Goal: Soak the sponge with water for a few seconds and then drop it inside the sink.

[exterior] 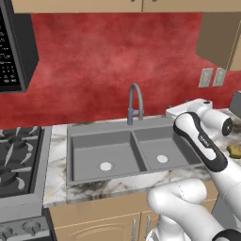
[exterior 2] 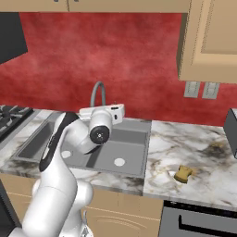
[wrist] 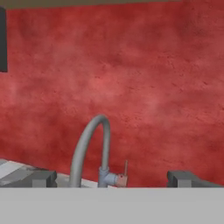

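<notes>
The grey double-basin sink [exterior: 70, 155] [exterior 2: 139, 152] is set in the marble counter, with a pale round drain in each basin. A yellow-tan sponge [exterior 2: 183, 174] [exterior: 234, 150] lies on the counter to the right of the sink, apart from the arm. My gripper [wrist: 113, 179] is open with nothing between its fingers, and it faces the grey arched faucet [wrist: 89, 148] [exterior: 135, 104] and the red wall. The hand [exterior 2: 102, 112] hovers over the sink's back right part. The water is out of view.
A gas stove [exterior: 19, 155] borders the counter on the left, under a black microwave [exterior: 12, 47]. An upper cabinet [exterior 2: 208, 41] hangs at the right above two wall outlets [exterior 2: 201, 89]. A dark appliance [exterior 2: 231, 125] stands at the counter's far right.
</notes>
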